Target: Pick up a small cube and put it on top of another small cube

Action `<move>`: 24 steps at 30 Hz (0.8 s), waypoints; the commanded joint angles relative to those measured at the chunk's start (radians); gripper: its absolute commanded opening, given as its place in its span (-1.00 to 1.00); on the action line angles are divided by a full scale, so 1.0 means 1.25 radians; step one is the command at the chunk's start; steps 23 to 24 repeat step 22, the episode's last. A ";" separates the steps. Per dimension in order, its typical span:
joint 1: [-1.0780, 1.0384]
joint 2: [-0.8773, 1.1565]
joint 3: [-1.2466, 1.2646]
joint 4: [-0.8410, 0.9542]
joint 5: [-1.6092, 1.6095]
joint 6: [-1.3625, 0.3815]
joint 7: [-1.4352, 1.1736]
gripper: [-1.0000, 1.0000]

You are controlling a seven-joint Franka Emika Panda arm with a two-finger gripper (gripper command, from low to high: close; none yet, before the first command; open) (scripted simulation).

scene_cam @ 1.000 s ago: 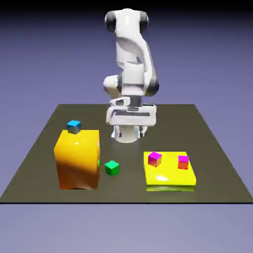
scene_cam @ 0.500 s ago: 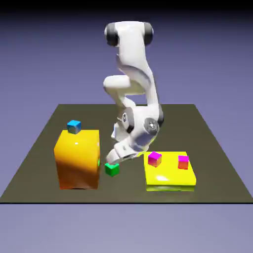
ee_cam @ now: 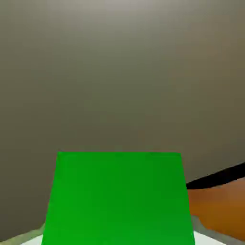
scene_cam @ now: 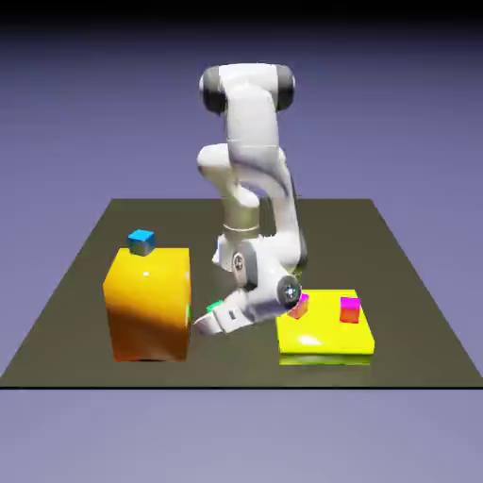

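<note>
one green cube [ee_cam: 118, 198] sits between the fingertips of our gripper [scene_cam: 203, 327], and we have the jaws closed on it, just beside the orange block [scene_cam: 151, 307]. on top of that block we see a blue cube [scene_cam: 141, 242]. well apart from the block, toward the exterior view's right, two magenta-topped cubes [scene_cam: 350, 310] rest on a yellow slab [scene_cam: 325, 340].

The white, glossy, jointed robot arm [scene_cam: 253, 132] with dark grey joint caps rises, bends at its elbow and folds down toward the camera. Its rounded white wrist [scene_cam: 269, 274] is tilted, leading down to the exterior view's left. The white 2-finger tool [scene_cam: 209, 324] slants low, its fingers closed in a grip.
</note>
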 commanded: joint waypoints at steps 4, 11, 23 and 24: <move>-0.033 -0.009 0.093 0.105 0.091 -0.105 0.098 -1.00; -0.068 0.012 0.262 0.264 0.325 -0.348 0.264 -1.00; -0.087 0.018 0.256 0.172 0.355 -0.280 0.264 1.00; -0.087 0.018 0.256 0.172 0.355 -0.280 0.264 1.00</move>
